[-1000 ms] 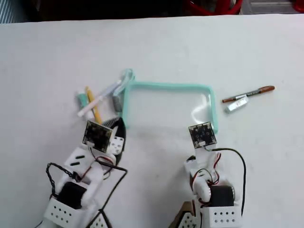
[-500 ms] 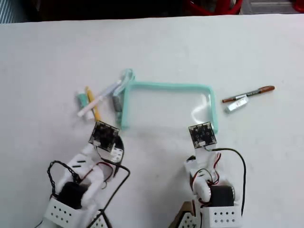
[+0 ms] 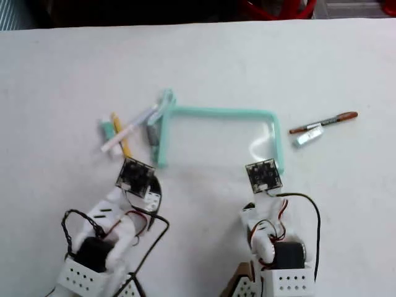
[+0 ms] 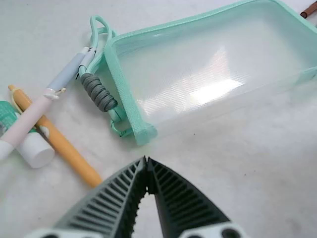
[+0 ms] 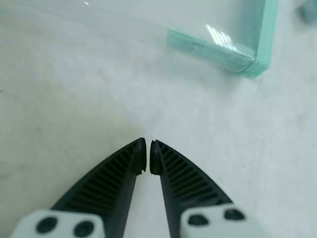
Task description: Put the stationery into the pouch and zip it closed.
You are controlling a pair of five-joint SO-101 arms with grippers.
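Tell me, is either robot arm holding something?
No, nothing is held. The left gripper and right gripper are both shut and empty, short of the pouch.

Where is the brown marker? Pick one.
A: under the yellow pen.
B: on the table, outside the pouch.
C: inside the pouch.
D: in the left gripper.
B: the brown marker lies on the table, apart from the short end of the pouch.
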